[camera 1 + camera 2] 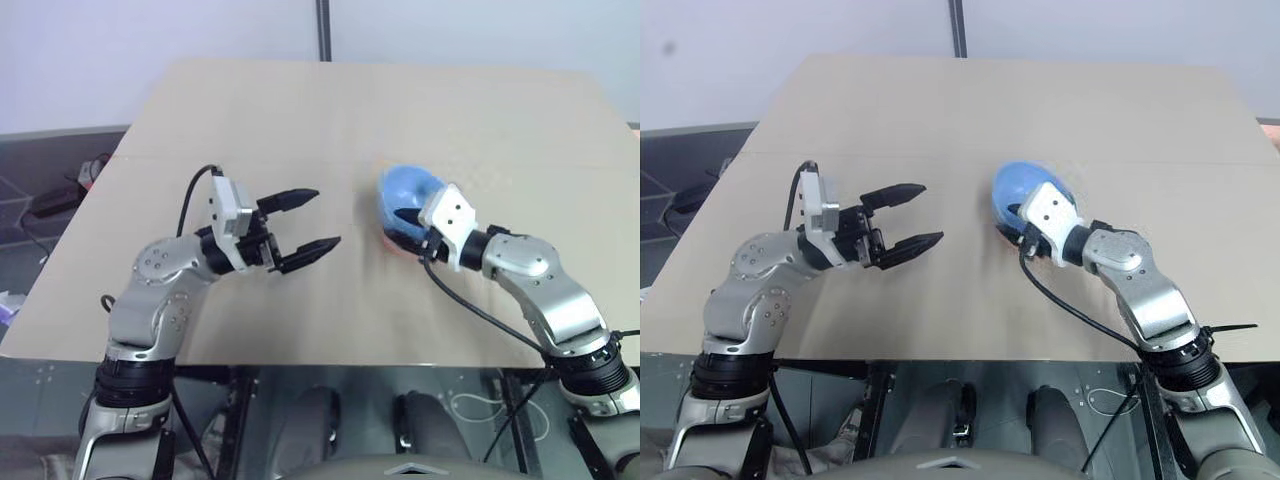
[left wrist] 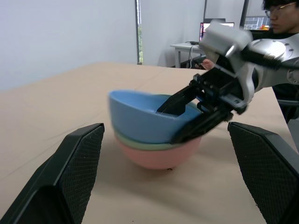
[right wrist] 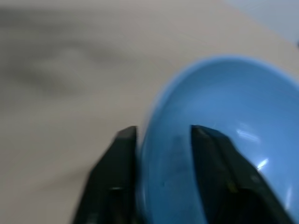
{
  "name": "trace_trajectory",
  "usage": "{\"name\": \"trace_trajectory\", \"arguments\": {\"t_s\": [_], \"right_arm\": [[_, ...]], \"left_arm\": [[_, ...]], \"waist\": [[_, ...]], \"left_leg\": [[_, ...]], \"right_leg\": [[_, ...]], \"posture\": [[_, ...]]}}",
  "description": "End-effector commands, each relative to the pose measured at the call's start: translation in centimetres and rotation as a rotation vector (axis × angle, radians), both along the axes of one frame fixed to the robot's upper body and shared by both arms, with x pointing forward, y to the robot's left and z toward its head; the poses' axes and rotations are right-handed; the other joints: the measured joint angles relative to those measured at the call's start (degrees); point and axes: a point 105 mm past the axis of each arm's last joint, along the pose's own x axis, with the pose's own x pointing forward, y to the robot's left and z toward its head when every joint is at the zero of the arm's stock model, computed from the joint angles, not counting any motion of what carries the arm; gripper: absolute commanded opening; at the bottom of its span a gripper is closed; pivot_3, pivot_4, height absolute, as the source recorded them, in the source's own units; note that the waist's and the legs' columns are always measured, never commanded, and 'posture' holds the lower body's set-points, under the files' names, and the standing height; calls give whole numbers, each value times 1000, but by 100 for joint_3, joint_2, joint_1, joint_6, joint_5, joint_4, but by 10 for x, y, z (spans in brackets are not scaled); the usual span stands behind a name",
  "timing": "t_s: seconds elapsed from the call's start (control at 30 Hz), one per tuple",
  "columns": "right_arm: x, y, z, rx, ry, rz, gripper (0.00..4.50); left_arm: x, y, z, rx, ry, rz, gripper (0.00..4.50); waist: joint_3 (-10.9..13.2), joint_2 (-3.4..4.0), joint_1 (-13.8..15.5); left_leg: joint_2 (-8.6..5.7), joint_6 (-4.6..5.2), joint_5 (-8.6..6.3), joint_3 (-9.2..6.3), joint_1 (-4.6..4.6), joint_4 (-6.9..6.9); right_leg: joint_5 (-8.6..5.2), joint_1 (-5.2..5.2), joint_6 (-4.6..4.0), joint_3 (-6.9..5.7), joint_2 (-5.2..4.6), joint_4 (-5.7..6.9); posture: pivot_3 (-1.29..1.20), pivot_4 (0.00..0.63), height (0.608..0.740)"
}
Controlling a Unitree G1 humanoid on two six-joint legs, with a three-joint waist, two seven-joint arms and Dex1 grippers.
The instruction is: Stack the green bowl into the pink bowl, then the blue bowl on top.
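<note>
Glossy blue bowl (image 2: 140, 119), tilted atop nested green bowl (image 2: 140, 144) and pink bowl (image 2: 156, 158), is being released by right pincer (image 2: 180, 119); left pincer (image 1: 305, 225) is held apart.

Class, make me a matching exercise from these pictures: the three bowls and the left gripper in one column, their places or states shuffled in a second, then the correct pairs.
Column 1:
1. blue bowl
2. green bowl
3. pink bowl
4. left gripper

Column 2:
A. bottom of the stack, on the table
B. open, holding nothing
C. middle of the stack
D. top of the stack, rim between the right gripper's fingers

Pairs: 1-D, 2-C, 3-A, 4-B
</note>
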Motion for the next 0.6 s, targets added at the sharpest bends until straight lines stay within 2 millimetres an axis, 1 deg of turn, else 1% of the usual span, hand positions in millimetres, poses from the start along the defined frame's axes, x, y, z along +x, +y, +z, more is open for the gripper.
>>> {"name": "trace_trajectory", "arguments": {"t_s": [0.03, 0.13, 0.2, 0.23, 0.3, 0.37, 0.43, 0.47, 0.53, 0.57, 0.6], "right_arm": [[-4, -4, 23, 0, -99, 16, 3793], [-13, -6, 41, 36, -148, 32, 3793], [-23, -6, 58, 118, -169, 61, 3793], [-29, -6, 65, 153, -174, 77, 3793], [-38, -13, 73, 211, -171, 79, 3793], [-41, -22, 74, 248, -157, 50, 3793], [-46, -40, 63, 214, -101, 26, 3793], [-49, -50, 57, 208, -64, 10, 3793], [-54, -76, 51, 235, -14, -47, 3793], [-55, -90, 49, 255, 3, -88, 4314], [-57, -102, 47, 265, 17, -116, 4408]], "left_arm": [[-6, 3, 12, 5, -61, 26, 4500], [-2, 3, 8, 21, -74, 79, 4500], [1, 4, 6, 27, -90, 127, 4500], [6, 7, 8, 3, -108, 174, 4500], [9, 9, 6, -43, -83, 205, 4500], [10, 11, 4, -60, -69, 222, 4500], [6, 12, 2, -56, -53, 186, 4500], [6, 15, 2, -57, -56, 198, 4500], [9, 23, -4, -27, -49, 248, 4500], [8, 25, -5, -26, -37, 247, 4500], [5, 27, -5, -32, -26, 237, 4500]], "waist": [[0, 0, -20], [1, 2, -36], [1, 1, -34], [0, 1, -32], [-1, -2, 0], [-3, -5, 10], [-3, -5, 22], [-3, -5, 24], [-3, -5, 23], [-3, -5, 12], [-2, -4, -1]], "left_leg": [[5, 0, 0, 0, 3, -1], [11, 0, 0, 0, 6, -3], [11, 1, -1, 0, 5, -3], [10, 1, -1, 0, 5, -3], [9, 2, -1, 0, 4, -3], [9, 2, -2, -4, 2, -3], [8, 3, -2, -5, 1, -3], [7, 7, -4, -6, 1, -3], [5, 23, -14, -6, 0, -3], [5, 24, -15, -6, 1, -3], [5, 25, -15, -6, 3, -3]], "right_leg": [[0, 0, 0, 0, 5, 1], [0, -1, 0, 1, 12, 5], [0, 0, 0, 1, 11, 5], [0, 0, 0, 1, 10, 4], [0, 1, 0, 1, 5, 3], [0, 3, 0, -4, 2, 1], [0, 3, 0, -4, -1, 1], [0, 4, 0, -7, -4, 0], [0, 6, 0, -9, -6, -2], [0, 7, 0, -9, -6, -3], [0, 7, 0, -7, -6, -3]], "posture": [[0, 150, 740], [0, 150, 740], [0, 150, 740], [0, 150, 740], [0, 150, 740], [0, 150, 740], [0, 150, 740], [0, 150, 740], [0, 150, 740], [0, 150, 740], [0, 150, 740]]}}
